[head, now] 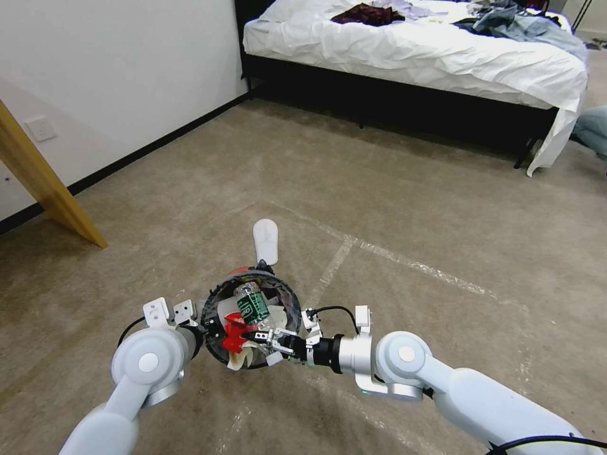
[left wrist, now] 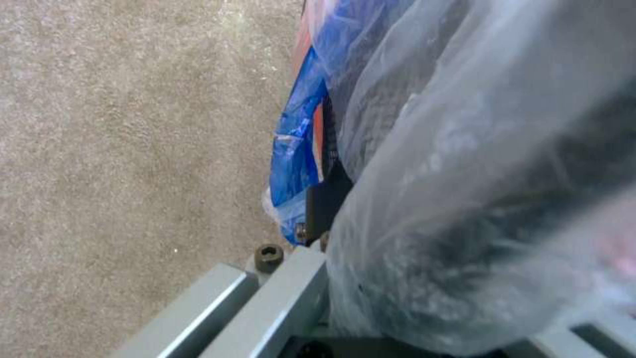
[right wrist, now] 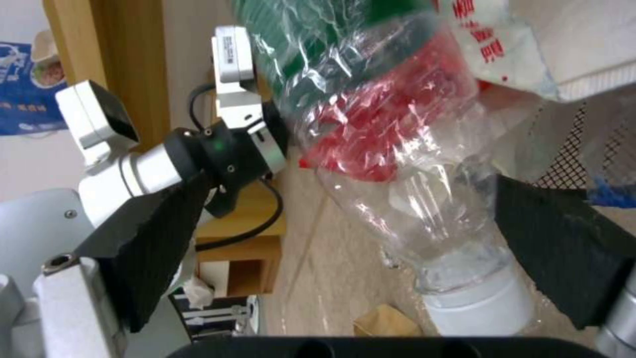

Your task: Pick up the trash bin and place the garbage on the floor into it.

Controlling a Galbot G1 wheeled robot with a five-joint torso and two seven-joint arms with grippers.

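Above the floor (head: 404,189), close in front of the robot, the trash bin (head: 288,297) hung roughly upright, its mouth turned up toward the head camera. Its left edge was pinched by the left gripper (head: 203,323), whose fingers were closed on the rim through the clear, blue-edged liner (left wrist: 295,164). Inside the bin lay 1 clear plastic bottle (head: 254,304) with a green label, a red wrapper (head: 232,328) and something pale at the lower edge. The right gripper (head: 269,346) reached into the mouth from the right; in its wrist view its 2 black pads (right wrist: 563,253) stood wide apart on either side of the bottle's white-capped neck, not visibly pressing it. 1 white slipper (head: 265,240) lay on the carpet just beyond the bin.
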